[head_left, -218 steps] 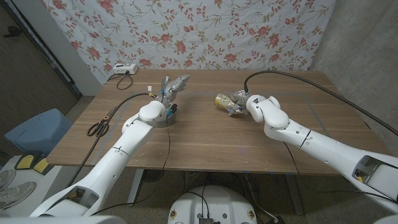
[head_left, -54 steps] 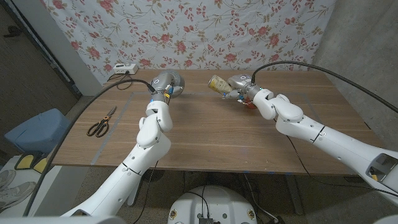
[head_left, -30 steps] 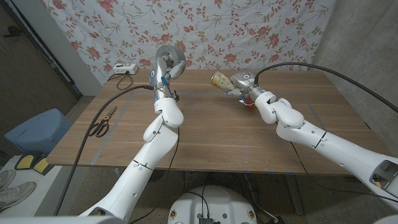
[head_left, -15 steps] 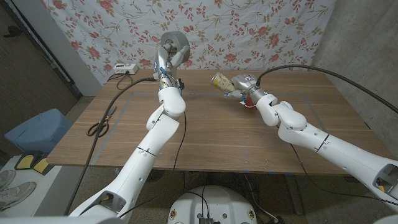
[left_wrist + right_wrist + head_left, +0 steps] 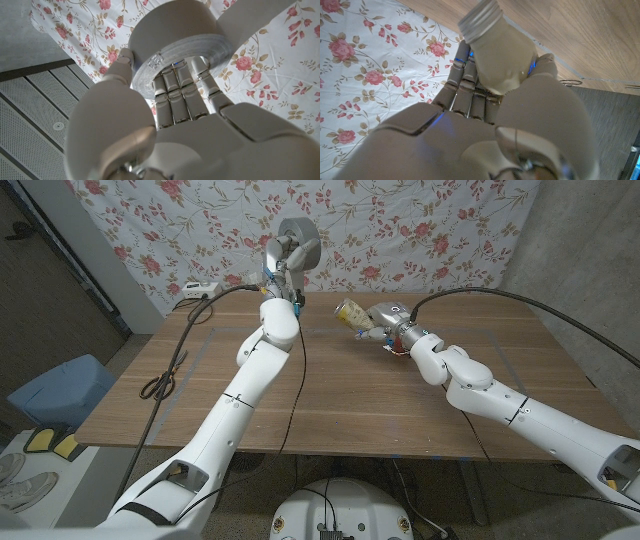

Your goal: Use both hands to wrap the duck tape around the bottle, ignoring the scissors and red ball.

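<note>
Up above the far left part of the bench (image 5: 330,410), the grey duct tape roll (image 5: 297,236) is gripped by the left hand (image 5: 281,260), whose fingers (image 5: 175,90) are clamped around its rim against the floral cloth (image 5: 420,230) behind. Right of the roll and lower, the right hand (image 5: 388,326) holds the bottle (image 5: 352,313) tilted over the bench, fingers (image 5: 470,85) wrapped about its pale body, the metal screw cap (image 5: 479,20) sticking out. Something red shows just under that hand, perhaps the ball, though it is mostly hidden. Well left of the roll, scissors (image 5: 155,385) lie near the bench's edge. A white power strip (image 5: 198,291) sits at the far left corner.
</note>
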`<state>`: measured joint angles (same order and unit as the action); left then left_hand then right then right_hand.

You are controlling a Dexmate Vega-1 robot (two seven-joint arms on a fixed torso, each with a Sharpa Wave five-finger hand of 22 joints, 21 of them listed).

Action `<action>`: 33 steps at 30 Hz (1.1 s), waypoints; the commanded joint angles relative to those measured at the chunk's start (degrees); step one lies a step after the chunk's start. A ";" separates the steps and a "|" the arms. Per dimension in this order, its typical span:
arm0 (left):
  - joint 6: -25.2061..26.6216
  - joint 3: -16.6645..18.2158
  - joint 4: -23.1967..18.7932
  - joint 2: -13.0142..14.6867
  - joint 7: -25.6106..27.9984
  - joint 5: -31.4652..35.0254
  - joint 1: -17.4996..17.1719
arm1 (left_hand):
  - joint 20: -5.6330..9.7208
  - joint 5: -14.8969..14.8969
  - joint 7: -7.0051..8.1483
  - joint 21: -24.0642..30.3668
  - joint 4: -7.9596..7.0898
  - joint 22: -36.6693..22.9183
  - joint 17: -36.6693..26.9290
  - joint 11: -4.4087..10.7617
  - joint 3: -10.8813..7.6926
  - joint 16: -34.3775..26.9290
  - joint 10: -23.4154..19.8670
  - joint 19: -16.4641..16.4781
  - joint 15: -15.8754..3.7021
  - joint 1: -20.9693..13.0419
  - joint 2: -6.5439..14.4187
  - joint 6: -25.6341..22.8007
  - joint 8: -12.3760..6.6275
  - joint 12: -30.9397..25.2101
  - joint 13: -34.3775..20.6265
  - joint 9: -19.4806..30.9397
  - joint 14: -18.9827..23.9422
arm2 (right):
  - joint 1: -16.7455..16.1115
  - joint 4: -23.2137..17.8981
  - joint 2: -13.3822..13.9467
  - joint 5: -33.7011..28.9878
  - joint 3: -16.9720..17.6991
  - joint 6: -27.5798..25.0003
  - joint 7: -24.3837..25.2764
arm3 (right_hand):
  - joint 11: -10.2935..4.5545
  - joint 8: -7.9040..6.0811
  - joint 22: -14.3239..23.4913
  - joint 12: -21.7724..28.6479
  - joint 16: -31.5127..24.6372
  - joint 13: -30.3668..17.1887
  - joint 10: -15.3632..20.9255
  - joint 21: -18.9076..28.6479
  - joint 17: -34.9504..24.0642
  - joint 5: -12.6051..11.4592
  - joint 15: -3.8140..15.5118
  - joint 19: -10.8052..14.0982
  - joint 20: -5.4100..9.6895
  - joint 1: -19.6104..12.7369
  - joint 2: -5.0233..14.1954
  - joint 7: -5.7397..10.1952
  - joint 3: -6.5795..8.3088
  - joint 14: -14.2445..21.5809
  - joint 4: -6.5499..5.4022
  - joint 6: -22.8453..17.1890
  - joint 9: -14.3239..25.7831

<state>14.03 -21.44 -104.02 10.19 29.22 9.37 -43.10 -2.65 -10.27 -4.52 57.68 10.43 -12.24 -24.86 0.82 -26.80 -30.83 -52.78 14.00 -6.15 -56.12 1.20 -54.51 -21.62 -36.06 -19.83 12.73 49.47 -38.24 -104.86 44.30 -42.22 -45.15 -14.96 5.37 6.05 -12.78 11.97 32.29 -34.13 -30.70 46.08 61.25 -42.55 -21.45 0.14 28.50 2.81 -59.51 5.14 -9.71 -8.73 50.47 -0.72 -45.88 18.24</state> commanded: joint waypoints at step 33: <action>19.60 -4.47 0.36 -1.23 -19.46 -2.66 13.97 | -0.42 0.15 -0.67 2.90 -0.39 0.15 -0.19 8.65 -1.25 0.55 -12.11 1.33 -7.11 -9.66 6.08 -5.50 1.08 0.63 -0.30 -0.70 2.82 | 7.17 8.03 -8.08 -7.09 -6.41 4.09 1.58 | -8.37 0.31 -0.37 5.41 -0.44 -0.57 15.21 1.82 -11.64 -0.31 11.80 -0.56 2.98 -4.55 4.25 10.27 16.18 7.25 -7.24 -15.02 0.89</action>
<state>32.08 -25.27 -103.61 9.77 11.67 6.31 -30.45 -2.96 -10.11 -4.61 60.19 10.43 -11.98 -24.86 0.32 -26.81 -30.40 -54.93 14.73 -5.93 -57.55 -0.23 -56.42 -20.64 -35.11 -19.95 11.87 51.32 -33.11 -99.64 38.64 -48.38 -50.25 -11.59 7.33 6.05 -12.33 11.44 32.29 -34.37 -30.98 46.08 62.56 -42.57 -21.28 0.03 28.21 2.51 -59.59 5.06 -9.63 -8.72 50.58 -0.73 -46.42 18.77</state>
